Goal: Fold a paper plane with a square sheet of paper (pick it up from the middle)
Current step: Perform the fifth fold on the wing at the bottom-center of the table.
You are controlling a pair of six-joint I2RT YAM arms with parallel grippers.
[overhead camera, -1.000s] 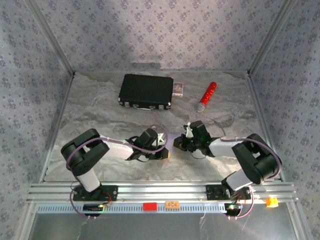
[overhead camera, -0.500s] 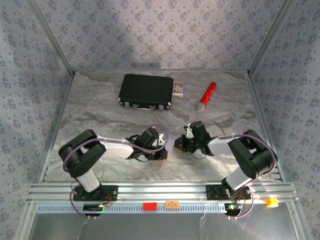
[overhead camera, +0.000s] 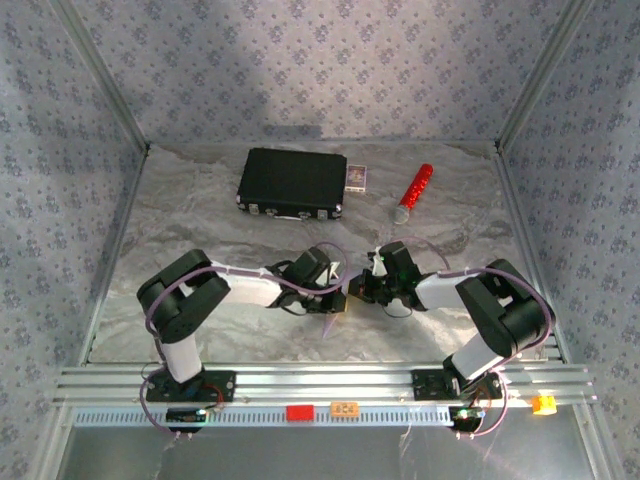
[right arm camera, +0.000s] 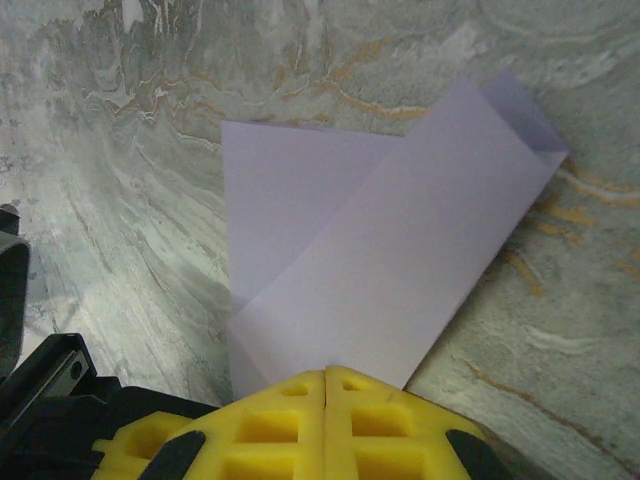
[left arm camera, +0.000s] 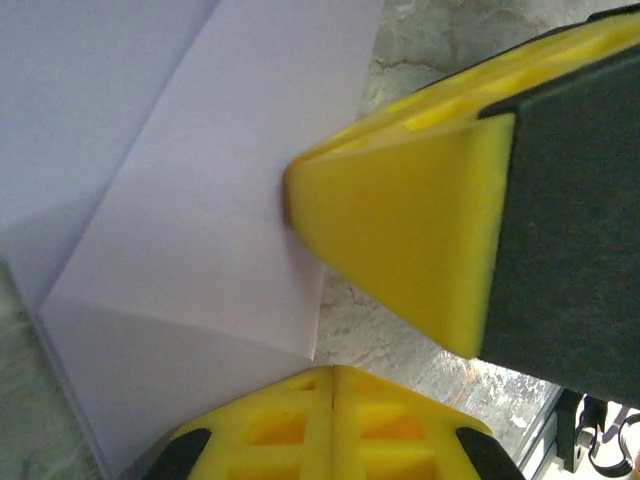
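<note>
The paper [right arm camera: 370, 260] lies flat on the table [overhead camera: 200, 230], on the near side of the case [overhead camera: 292, 183] and a little to its right, well apart from it. It is partly folded: a long flap lies slantwise over a layer beneath, with a small turned corner at its far end. In the right wrist view its near edge runs up to and under the tips of the right gripper [right arm camera: 325, 378]. In the left wrist view the paper's edge reaches the left gripper [left arm camera: 333, 375], and a yellow finger [left arm camera: 400, 230] of the right gripper touches the paper's side edge.

A small box [overhead camera: 357, 177] sits against the case's right end. A red-and-silver cylinder [overhead camera: 412, 193] lies further right of the case, apart from it. Both are well away from the paper. From above, the two grippers meet almost nose to nose and cover most of the paper.

Both pairs of jaws are pressed together, tips down at the paper. Whether either pair pinches a layer cannot be told.
</note>
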